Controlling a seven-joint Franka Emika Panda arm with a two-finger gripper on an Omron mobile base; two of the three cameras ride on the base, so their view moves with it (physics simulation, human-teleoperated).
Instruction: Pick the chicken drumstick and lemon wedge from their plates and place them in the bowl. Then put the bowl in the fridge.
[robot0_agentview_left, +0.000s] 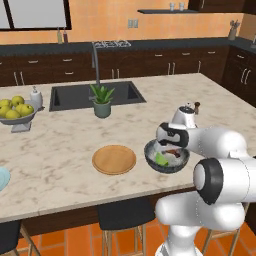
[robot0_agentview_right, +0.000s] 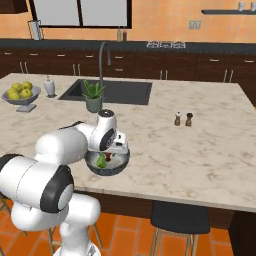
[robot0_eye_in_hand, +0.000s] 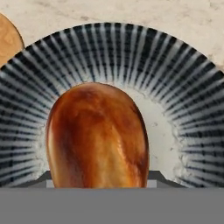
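The end effector (robot0_agentview_left: 170, 148) is down over the bowl (robot0_agentview_left: 167, 156), apparently clamped on the drumstick (robot0_eye_in_hand: 97, 136), with the lemon wedge (robot0_agentview_left: 161, 159) already inside. Next, I'd guess: let go, then get the bowl off the bench (robot0_agentview_left: 60, 150) into the fridge.

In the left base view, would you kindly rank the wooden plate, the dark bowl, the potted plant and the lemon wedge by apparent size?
1. wooden plate and bowl: alike, so unranked
2. potted plant
3. lemon wedge
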